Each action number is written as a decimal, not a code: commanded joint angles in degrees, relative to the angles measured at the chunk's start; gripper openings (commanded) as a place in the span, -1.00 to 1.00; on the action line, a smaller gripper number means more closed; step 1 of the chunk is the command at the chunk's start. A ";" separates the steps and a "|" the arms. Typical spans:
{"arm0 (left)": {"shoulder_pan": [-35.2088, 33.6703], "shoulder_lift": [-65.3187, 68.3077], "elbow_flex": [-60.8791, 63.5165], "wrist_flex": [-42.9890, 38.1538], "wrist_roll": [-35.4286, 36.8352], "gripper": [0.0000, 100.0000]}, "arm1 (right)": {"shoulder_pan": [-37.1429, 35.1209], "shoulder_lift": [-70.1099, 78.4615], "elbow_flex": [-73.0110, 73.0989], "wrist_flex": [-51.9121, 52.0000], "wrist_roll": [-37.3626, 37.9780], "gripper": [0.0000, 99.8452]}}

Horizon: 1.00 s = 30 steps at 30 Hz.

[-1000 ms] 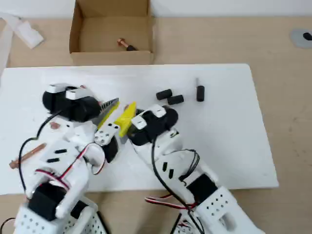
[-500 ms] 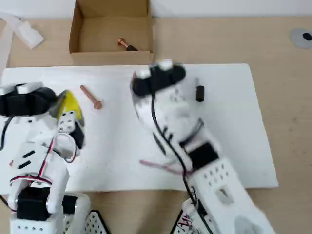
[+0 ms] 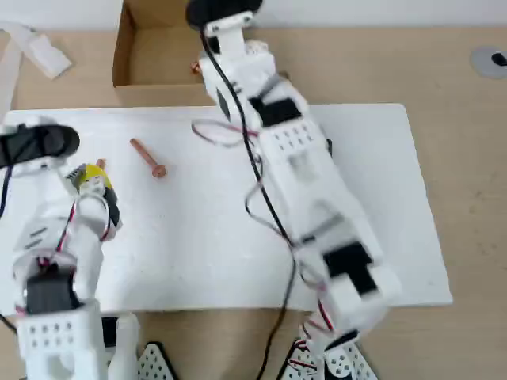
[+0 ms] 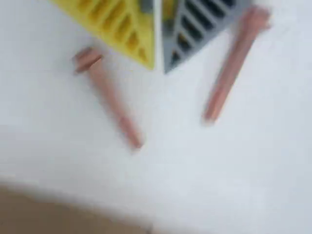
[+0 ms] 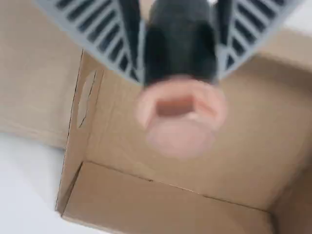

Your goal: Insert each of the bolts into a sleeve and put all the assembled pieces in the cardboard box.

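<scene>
- The right claw [image 5: 180, 68] is clenched on a black sleeve [image 5: 180, 44], and a copper bolt head [image 5: 180, 114] pokes out of the sleeve's end; its grey fingers [image 5: 92, 29] press the sleeve from both sides
- This assembled piece hangs over the open cardboard box [image 5: 146, 204], with the box's inner walls and floor below it
- In the high view the right arm [image 3: 301, 158] stretches across the white sheet [image 3: 380, 237] to the box, which stands on the tabletop [image 3: 459, 119] just beyond the sheet's far edge
- A copper piece [image 3: 196, 70] lies inside the box, beside the arm and near the wall closest to the sheet
- The left claw [image 4: 158, 61] is closed on nothing; the tips of its yellow finger [image 4: 112, 24] and grey finger [image 4: 204, 24] meet just above the sheet
- Two loose bolts lie flat on the sheet, one on either side of those tips: the first bolt [image 4: 109, 100] by the yellow finger, the second bolt [image 4: 231, 68] by the grey one
- In the high view the left arm [image 3: 59, 237] sits at the sheet's left edge
- A copper bolt [image 3: 148, 157] lies on the sheet between the two arms, apart from both
- A lone sleeve [image 3: 328, 146] shows on the sheet just beside the right arm, partly hidden by it
</scene>
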 commanded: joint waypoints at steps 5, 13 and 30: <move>-1.41 13.14 -5.98 -1.41 0.26 -1.00 | 3.38 29.14 -38.73 -0.18 0.62 -0.98; -8.70 21.67 -10.11 -1.41 9.76 -0.99 | 3.21 50.95 -66.95 2.55 2.73 -0.98; -12.13 34.59 -14.42 3.69 19.25 -0.82 | 3.12 57.89 -75.38 13.45 4.57 -0.56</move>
